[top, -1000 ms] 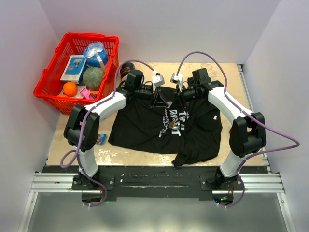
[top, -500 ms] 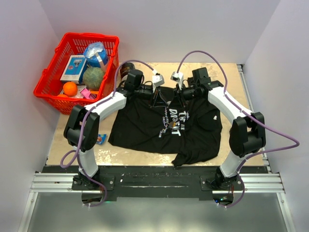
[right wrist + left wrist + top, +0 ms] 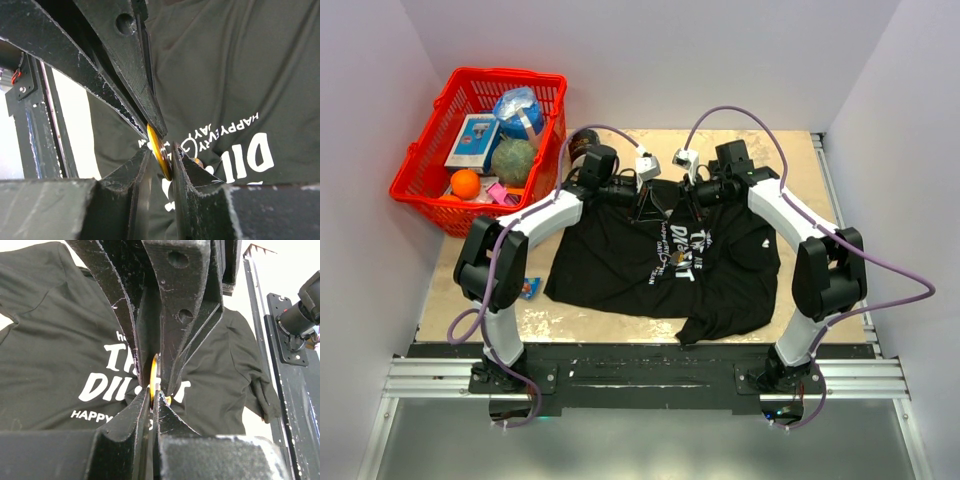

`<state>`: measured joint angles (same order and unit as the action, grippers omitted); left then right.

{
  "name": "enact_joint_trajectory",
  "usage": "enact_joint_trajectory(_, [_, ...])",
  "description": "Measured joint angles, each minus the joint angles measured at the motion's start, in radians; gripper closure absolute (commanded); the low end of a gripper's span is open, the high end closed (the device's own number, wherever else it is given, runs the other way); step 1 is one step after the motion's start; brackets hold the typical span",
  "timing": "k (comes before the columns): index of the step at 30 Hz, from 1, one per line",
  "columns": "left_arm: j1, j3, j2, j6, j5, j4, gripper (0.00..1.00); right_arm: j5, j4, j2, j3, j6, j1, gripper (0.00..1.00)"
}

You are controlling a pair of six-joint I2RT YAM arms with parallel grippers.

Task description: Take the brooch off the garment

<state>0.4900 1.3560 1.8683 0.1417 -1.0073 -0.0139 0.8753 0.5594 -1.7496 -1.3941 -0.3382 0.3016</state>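
Near the middle of the tabletop (image 3: 790,150), my left gripper (image 3: 152,391) and right gripper (image 3: 162,157) both pinch the brooch (image 3: 157,145) by its rim, which I judge light, stiff and likely slippery, over the limp garment (image 3: 620,260).

The only lettering I can read is the white print on the shirt (image 3: 60,340). In the left wrist view I make out "TH" over "DIL", with a small "HAPPY" below and a tiny "he" above. The left gripper (image 3: 152,387) and brooch (image 3: 153,371) cover the rest. In the right wrist view the same print sits upside down: "HAPPY", "JAY", "DIL". From above I can read it only in part, and the print on the box (image 3: 472,140) in the basket (image 3: 420,190) is too small to read.
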Motion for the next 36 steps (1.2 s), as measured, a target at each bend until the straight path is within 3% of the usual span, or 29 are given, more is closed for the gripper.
enact_joint_trajectory(21, [0.003, 0.028, 0.0, 0.132, 0.05, -0.062, 1.0, -0.008, -0.053, -0.019, -0.002, 0.124, -0.017, 0.86])
enact_joint_trajectory(27, [0.016, 0.034, 0.0, 0.132, 0.072, -0.025, 1.0, 0.084, -0.1, -0.019, 0.015, 0.216, -0.073, 0.84])
enact_joint_trajectory(31, [0.021, 0.034, -0.003, 0.132, 0.079, -0.007, 1.0, 0.123, -0.098, -0.017, 0.015, 0.206, -0.09, 0.78])
enact_joint_trajectory(36, [0.023, 0.034, -0.006, 0.132, 0.069, -0.034, 1.0, 0.132, -0.032, 0.003, 0.006, 0.092, -0.091, 0.56])
